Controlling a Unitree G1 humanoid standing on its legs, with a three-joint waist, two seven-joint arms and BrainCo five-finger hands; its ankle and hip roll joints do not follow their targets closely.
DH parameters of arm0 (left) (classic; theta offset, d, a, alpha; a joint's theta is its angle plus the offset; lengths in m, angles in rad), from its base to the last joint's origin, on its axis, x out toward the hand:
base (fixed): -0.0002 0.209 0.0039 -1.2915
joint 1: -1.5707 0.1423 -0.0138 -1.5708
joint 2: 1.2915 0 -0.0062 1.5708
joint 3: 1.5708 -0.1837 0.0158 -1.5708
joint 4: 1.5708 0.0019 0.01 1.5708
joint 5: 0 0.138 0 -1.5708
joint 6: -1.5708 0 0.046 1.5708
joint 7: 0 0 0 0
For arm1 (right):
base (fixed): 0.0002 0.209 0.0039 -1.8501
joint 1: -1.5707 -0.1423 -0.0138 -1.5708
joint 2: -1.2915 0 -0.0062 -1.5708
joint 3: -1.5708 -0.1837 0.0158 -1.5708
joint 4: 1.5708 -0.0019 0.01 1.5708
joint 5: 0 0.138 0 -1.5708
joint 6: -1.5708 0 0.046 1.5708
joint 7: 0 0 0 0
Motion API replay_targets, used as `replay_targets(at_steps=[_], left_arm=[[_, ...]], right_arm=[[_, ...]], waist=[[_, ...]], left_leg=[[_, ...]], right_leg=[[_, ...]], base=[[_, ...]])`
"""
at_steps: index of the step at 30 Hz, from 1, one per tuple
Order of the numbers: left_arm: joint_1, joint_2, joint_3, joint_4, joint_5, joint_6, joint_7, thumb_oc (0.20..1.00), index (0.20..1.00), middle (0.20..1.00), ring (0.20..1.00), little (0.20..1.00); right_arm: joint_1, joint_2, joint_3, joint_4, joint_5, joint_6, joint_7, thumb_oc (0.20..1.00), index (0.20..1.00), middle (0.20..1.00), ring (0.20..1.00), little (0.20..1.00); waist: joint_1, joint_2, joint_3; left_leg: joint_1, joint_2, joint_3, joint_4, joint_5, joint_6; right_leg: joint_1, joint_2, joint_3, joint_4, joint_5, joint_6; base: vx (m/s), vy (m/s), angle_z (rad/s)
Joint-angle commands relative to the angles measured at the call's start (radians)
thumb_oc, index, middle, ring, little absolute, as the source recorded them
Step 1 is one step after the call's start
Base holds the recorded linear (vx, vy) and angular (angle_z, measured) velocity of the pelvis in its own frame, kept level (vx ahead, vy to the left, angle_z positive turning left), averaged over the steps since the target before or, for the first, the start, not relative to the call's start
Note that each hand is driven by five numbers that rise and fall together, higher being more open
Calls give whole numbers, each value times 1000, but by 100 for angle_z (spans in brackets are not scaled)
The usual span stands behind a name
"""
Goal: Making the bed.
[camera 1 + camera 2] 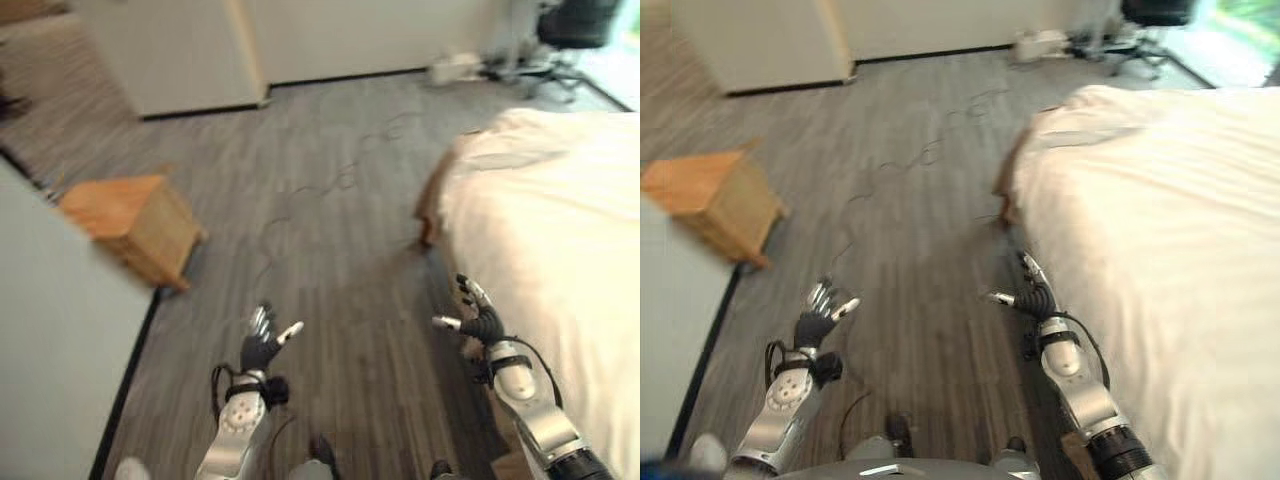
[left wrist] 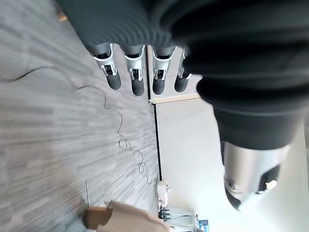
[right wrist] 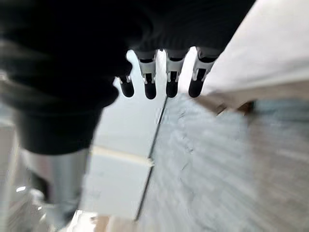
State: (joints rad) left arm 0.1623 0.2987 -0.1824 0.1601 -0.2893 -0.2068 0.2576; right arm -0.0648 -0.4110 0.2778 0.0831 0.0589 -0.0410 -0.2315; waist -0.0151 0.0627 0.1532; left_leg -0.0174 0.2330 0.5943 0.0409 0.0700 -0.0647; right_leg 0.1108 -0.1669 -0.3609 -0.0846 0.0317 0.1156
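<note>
The bed [image 1: 560, 250], covered by a cream sheet [image 1: 1160, 230], was seen on the robot's right, its near corner reaching toward the middle of the grey wood-grain floor [image 1: 330, 220]. The sheet lay over the mattress with some rumpling near the far corner, and at that corner a brown edge of the bed base [image 1: 430, 215] was exposed below it. The right hand [image 1: 478, 318] was held above the floor just beside the side of the bed, apart from the sheet; its fingers [image 3: 150, 87] were extended and relaxed, the thumb spread to the side, and nothing was grasped. The left hand [image 1: 262, 345] was held over bare floor, well apart from the bed; its fingers [image 2: 137, 82] were likewise straight and released, holding nothing. A small wooden nightstand [image 1: 135, 225] stood on the floor to the left, near a pale wall [image 1: 50, 340]. A thin cable [image 1: 300, 200] trailed across the floor between nightstand and bed. Against the far wall a white cabinet [image 1: 170, 55] was noted, and a black office chair [image 1: 570, 30] stood at the far right beyond the bed.
</note>
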Motion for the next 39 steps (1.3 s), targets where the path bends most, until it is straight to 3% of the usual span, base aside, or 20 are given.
replay_targets(at_steps=[1,3,5,6,7,8,11,12,16,20,23,24,25,28,29,30,33,35,37,39], left_arm=[[-43,89,94,-153,45,35,-59,1000,1000,1000,1000,1000],[-86,93,90,-206,77,102,-108,1000,1000,1000,1000,1000],[-130,119,102,-186,128,77,-107,1000,1000,1000,1000,1000],[-146,125,112,-156,184,143,-68,1000,1000,1000,1000,1000],[-154,98,90,-178,72,176,-88,1000,1000,1000,1000,1000],[-157,106,74,-215,106,203,-104,1000,1000,1000,1000,1000],[-167,106,57,-213,109,207,-126,1000,1000,1000,1000,1000],[-173,116,49,-230,119,202,-156,1000,1000,1000,1000,1000],[-183,131,52,-236,161,169,-174,1000,1000,1000,1000,1000],[-215,133,59,-225,200,129,-149,1000,1000,1000,1000,1000],[-188,129,55,-220,232,105,-146,1000,1000,1000,1000,1000],[-170,118,59,-221,205,96,-148,1000,1000,1000,1000,1000],[-170,118,60,-221,205,96,-148,1000,1000,1000,1000,1000],[-136,123,75,-229,155,81,-136,1000,1000,1000,1000,1000],[-136,124,76,-229,155,81,-136,1000,1000,1000,1000,1000],[-114,104,73,-229,156,85,-112,1000,1000,1000,1000,1000],[-103,98,77,-232,164,85,-108,1000,1000,1000,1000,1000],[-71,82,75,-249,176,83,-115,1000,1000,1000,1000,1000],[-58,76,78,-244,193,82,-112,1000,1000,1000,1000,1000],[-56,76,80,-247,201,83,-112,1000,1000,1000,1000,1000]], right_arm=[[-54,68,-43,-97,-45,-11,36,1000,1000,1000,1000,1000],[-50,67,-65,-66,-60,-13,43,1000,1000,1000,1000,1000],[-46,93,-69,-63,-54,-24,68,1000,1000,1000,1000,1000],[-54,108,-62,-76,-59,-12,70,1000,1000,1000,1000,1000],[-58,110,-60,-82,-65,3,69,1000,1000,1000,1000,1000],[-59,111,-65,-87,-73,7,57,1000,1000,1000,1000,1000],[-45,106,-74,-95,-82,3,53,1000,1000,1000,1000,1000],[-28,100,-79,-110,-86,-6,56,1000,1000,1000,1000,1000],[-27,99,-73,-104,-109,-19,53,1000,1000,1000,1000,1000],[-39,101,-58,-100,-144,-32,42,1000,1000,1000,1000,1000],[-41,83,-56,-87,-157,-37,44,1000,1000,1000,1000,1000],[-36,66,-57,-106,-160,-42,47,1000,1000,1000,1000,1000],[-36,65,-56,-106,-160,-42,47,1000,1000,1000,1000,1000],[-41,36,-35,-122,-161,-50,64,1000,1000,1000,1000,1000],[-41,36,-35,-122,-161,-50,65,1000,1000,1000,1000,1000],[-51,26,-13,-129,-160,-45,73,1000,1000,1000,1000,1000],[-55,24,-10,-126,-163,-43,72,1000,1000,1000,1000,1000],[-56,25,7,-123,-174,-48,78,1000,1000,1000,1000,1000],[-62,26,26,-112,-188,-52,79,1000,1000,1000,1000,1000],[-59,23,26,-111,-191,-54,80,1000,1000,1000,1000,1000]], waist=[[-32,-88,56],[-27,-92,40],[-43,-101,38],[-54,-92,51],[-63,-76,68],[-70,-64,81],[-87,-61,85],[-103,-70,80],[-129,-85,68],[-145,-97,66],[-143,-109,58],[-133,-93,71],[-137,-93,68],[-106,-104,97],[-108,-105,95],[-77,-127,119],[-62,-132,119],[-34,-109,107],[5,-69,97],[16,-70,100]], left_leg=[[-8,-46,-48,15,-15,-13],[25,-71,-51,-27,-37,19],[72,-108,-65,-77,-53,52],[93,-109,-73,-102,-52,60],[98,-95,-88,-108,-48,66],[103,-98,-134,-117,-60,73],[110,-113,-173,-123,-68,67],[121,-123,-193,-128,-88,52],[163,-120,-209,-128,-124,11],[242,-92,-194,-128,-171,-39],[302,-95,-196,-81,-212,-57],[268,-42,-196,91,-164,-93],[256,-37,-202,100,-162,-96],[112,76,-287,524,45,-141],[109,74,-289,523,47,-140],[-18,56,-292,627,-14,-113],[-66,40,-274,589,-32,-97],[-102,-3,-213,309,-53,-59],[-161,-17,-183,54,58,-61],[-158,-27,-167,-10,85,-60]], right_leg=[[57,-49,24,69,-86,58],[34,-60,-1,194,-100,78],[-31,-97,14,379,-28,133],[-91,-109,37,483,32,146],[-147,-105,66,588,49,146],[-214,-72,136,646,8,145],[-248,-29,173,575,-42,117],[-262,-40,172,440,-64,92],[-279,-100,111,179,14,95],[-319,-175,25,85,89,116],[-251,-168,11,62,110,102],[-195,-134,9,57,89,73],[-197,-132,4,54,92,68],[-84,-48,8,19,15,-32],[-86,-50,6,19,15,-31],[-26,-30,60,3,-36,-44],[-16,-28,76,0,-44,-40],[22,-3,114,-3,-83,-12],[100,50,134,-3,-145,-3],[130,54,132,-3,-162,-3]], base=[[181,132,-5],[237,123,27],[259,108,58],[187,101,72],[241,124,94],[254,113,77],[212,-23,79],[406,-197,83],[296,-159,54],[443,-276,38],[493,-343,-12],[196,-176,-33],[298,-277,-30],[356,-315,-40],[626,-310,-91],[481,-103,-70],[281,-11,-77],[464,128,-79],[559,119,-47],[404,28,-31]])
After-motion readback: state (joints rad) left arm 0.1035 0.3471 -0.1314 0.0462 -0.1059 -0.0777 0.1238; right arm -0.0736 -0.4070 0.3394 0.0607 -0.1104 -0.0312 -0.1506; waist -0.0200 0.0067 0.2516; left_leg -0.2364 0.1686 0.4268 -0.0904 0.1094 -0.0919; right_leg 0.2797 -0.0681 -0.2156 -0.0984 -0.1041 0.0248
